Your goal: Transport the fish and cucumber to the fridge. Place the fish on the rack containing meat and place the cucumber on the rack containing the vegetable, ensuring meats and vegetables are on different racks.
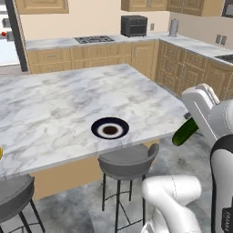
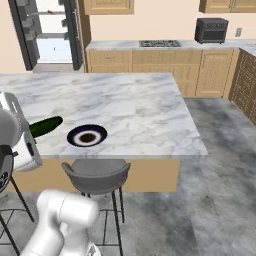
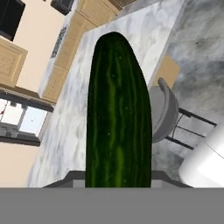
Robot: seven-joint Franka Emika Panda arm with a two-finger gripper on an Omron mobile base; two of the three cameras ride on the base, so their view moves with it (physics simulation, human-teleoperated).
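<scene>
While the cucumber [image 3: 118, 113] runs up the middle of the hand view from the bottom edge, dark green with paler streaks and a rounded far end, the gripper [image 3: 118, 177] is closed on its near end and carries it clear of any surface. Seen in the left base view, the cucumber [image 1: 184, 132] juts down and to the left from the white hand at the right edge of the frame, just off the near right corner of the marble island [image 1: 68, 104]. Across in the right base view it [image 2: 45, 126] points to the right from the hand at the left edge, over the near left part of the island top [image 2: 130, 110]. A dark round plate [image 1: 109, 128] with a white ring lies near the island's front edge, at lower centre. A grey stool [image 1: 127, 161] stands just below it, tucked against the island. Far back, the fridge [image 2: 47, 35] stands with its door open at the upper left of the right base view, its white inside showing. Wooden cabinets [image 1: 91, 54] line the back wall, with a hob [image 1: 94, 39] and a black oven [image 1: 134, 25] on the counter.
</scene>
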